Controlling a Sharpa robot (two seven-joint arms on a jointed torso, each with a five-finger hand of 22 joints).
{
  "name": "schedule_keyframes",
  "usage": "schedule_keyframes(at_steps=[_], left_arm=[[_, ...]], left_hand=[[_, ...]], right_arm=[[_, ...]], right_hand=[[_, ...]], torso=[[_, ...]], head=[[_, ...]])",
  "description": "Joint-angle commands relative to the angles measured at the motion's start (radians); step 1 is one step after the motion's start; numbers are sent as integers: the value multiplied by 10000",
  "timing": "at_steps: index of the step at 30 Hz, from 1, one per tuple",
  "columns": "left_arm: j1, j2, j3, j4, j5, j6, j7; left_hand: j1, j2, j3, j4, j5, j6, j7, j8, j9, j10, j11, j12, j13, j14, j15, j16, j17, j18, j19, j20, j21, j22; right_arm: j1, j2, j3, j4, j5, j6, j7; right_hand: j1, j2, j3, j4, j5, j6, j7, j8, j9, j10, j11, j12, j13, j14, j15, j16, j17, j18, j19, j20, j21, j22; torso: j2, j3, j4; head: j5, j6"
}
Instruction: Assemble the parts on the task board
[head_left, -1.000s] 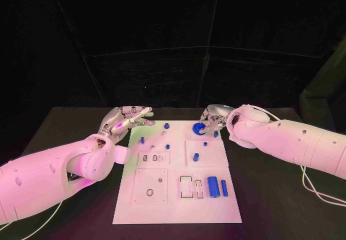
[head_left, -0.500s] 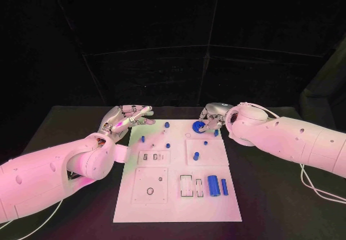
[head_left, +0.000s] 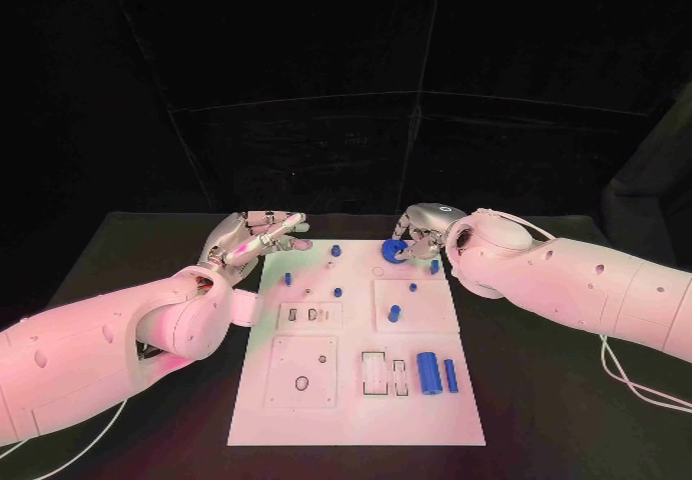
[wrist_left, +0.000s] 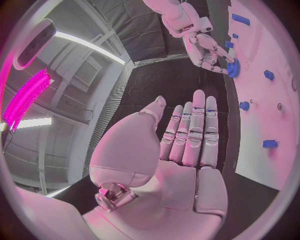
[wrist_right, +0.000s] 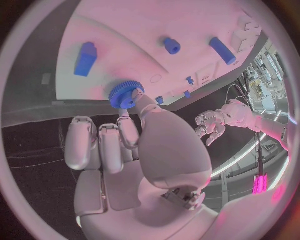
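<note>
Landmark: the white task board (head_left: 325, 410) lies flat in the middle of the black bench (head_left: 130, 250), its long side running away from the robot.

Blue gear (head_left: 394, 252): at the board's far edge, right of the board's midline; the right wrist view (wrist_right: 126, 94) shows its toothed rim at the fingertips of the right robot hand, over the board's edge.

Right robot hand (head_left: 420, 235): at the board's far right corner, fingers curled down on the blue gear and pinching it between thumb and fingers; whether the gear rests on the board or is lifted, I cannot tell.

Left robot hand (head_left: 257, 237): just beyond the board's far left corner, over the bench; fingers straight and lying close side by side, thumb set a little apart, holding nothing (wrist_left: 190, 132).

Small blue pegs: one (head_left: 335, 250) stands near the board's far edge left of the gear, others (head_left: 286, 278) and (head_left: 338, 292) on the far half toward the left, two more (head_left: 413, 288) and (head_left: 394, 313) on the raised square plate right of the midline.

Large blue cylinder (head_left: 428, 373): lies flat on the board's near half, toward the right edge, lengthwise along the board.

Slim blue pin (head_left: 450, 375): lies just beside the large cylinder, on the side nearer the board's right edge, parallel to it.
</note>
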Motion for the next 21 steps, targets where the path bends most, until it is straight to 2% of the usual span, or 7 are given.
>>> schedule_keyframes(at_steps=[1,5,13,21], left_arm=[[14,-8,4,6,-65,56,82],[14,-9,4,3,-65,53,90],[14,-6,4,-8,-65,63,88],[15,31,4,-32,-65,56,94]], left_hand=[[-12,126,28,-58,27,53,20,-66,-11,29,31,-33,-5,12,33,-33,13,74,66,13,-39,-12],[-8,134,39,-64,27,53,22,-69,-11,29,31,-38,-5,14,32,-35,18,75,68,13,-40,-14],[-5,145,54,-72,28,54,23,-75,-11,32,31,-44,-5,15,31,-38,26,75,71,12,-43,-17],[-5,147,56,-74,28,55,23,-76,-11,32,31,-45,-5,15,31,-39,27,75,71,12,-43,-18]], right_arm=[[29,55,9,217,-359,-1195,111],[27,112,9,479,-528,-1348,78],[18,447,9,918,-1050,-1391,-6],[-34,1222,0,659,-1526,-1135,-192]], right_hand=[[-242,-4,291,-20,62,425,-147,-109,-17,54,-22,-33,23,573,-93,30,137,-127,12,-26,71,16],[-447,-121,617,-72,48,494,-146,-222,-27,71,-23,-49,47,574,-94,24,142,-127,6,-26,76,20],[-644,-249,864,-110,19,493,-125,-348,-36,71,-7,-81,49,573,-83,13,135,-127,1,-19,79,22],[-765,-328,1046,-149,-79,505,-112,-432,-33,74,5,-97,59,571,-72,1,123,-125,-6,-8,79,16]], torso=[[-8,13,1],[7,4,-2],[12,6,6],[17,-7,20]], head=[[0,35],[19,41],[39,34],[39,26]])
